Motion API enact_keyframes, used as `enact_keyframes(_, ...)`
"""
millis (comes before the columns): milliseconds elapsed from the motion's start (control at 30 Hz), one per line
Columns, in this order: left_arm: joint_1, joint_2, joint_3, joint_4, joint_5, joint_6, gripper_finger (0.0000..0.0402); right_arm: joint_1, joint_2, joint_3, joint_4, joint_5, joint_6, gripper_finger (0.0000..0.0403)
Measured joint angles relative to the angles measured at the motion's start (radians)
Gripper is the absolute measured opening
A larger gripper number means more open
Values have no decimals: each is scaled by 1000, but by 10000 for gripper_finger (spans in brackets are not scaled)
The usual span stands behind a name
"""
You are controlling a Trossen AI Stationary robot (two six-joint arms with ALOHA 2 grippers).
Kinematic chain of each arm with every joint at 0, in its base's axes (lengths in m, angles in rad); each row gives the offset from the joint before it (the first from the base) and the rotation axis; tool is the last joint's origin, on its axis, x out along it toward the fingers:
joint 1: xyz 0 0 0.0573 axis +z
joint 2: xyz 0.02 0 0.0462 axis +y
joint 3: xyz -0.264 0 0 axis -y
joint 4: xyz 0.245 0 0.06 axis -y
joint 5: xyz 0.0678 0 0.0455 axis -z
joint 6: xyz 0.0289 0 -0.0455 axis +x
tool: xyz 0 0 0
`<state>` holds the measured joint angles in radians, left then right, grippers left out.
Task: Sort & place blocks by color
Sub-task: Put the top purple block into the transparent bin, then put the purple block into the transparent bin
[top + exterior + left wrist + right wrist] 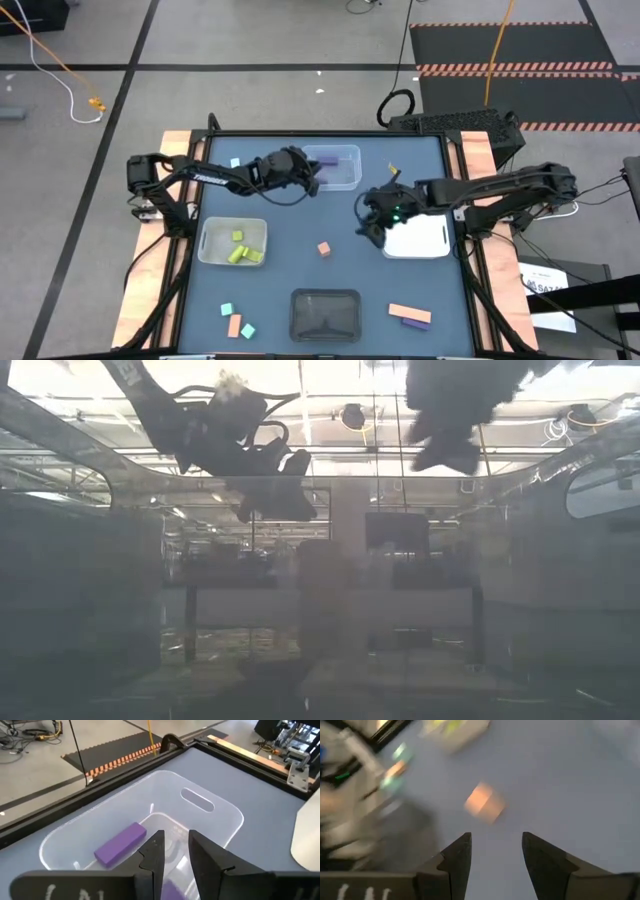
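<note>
Left gripper (172,851) is hanging over the clear tray (345,153) at the far side of the table, fingers only slightly parted, nothing gripped between them. Directly beneath and ahead of it a purple bar (120,844) is lying flat on the tray floor; a second purple piece (172,891) is showing just under the fingertips, mostly hidden by them.

Right gripper (496,851) is hovering above bare table surface beside the white tray (425,240), fingers spread, holding nothing. A salmon-orange cube (484,802) is sitting on the table just ahead of its fingertips, apart from them. The white tray, close behind this gripper, is showing no blocks on its visible part.

Translucent tray (212,242), nearer than the left gripper, is holding several yellow-green blocks (240,252).

Black tray (325,313), at the near edge between the two arms: contents cannot be made out.

Loose on the table: cyan and orange pieces (236,322) left of the black tray; an orange bar (407,312) and purple bar (416,321) touching each other on its right; one small cyan block (235,162) near the left arm.
</note>
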<state>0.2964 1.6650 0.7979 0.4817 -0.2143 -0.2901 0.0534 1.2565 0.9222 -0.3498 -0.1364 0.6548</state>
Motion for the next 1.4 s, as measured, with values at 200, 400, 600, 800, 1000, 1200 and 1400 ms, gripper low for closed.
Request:
enact_keyframes(200, 6, -11, 1, 39, -3, 23, 89, 110, -19, 0, -242, -191, 276, 164)
enact_keyframes(400, 5, -11, 1, 85, -3, 26, 90, 203, -19, 0, -409, -152, 279, 164)
enact_keyframes(600, 4, -11, 1, 93, 23, 30, 90, 208, -18, 0, -384, 4, 238, 164)
enact_keyframes(800, 4, -11, 0, 147, 32, 23, 90, 200, -18, 0, -383, 101, 207, 164)
enact_keyframes(1000, -9, -24, 0, 190, 33, 46, 90, 188, -18, 0, -303, 295, -59, 164)
enact_keyframes(1200, -38, -24, 0, 216, 34, 130, 90, 183, -18, 0, -273, 301, -4, 166)
enact_keyframes(1400, -48, -24, 0, 228, 34, 184, 90, 257, -10, 0, -245, 80, 185, 193)
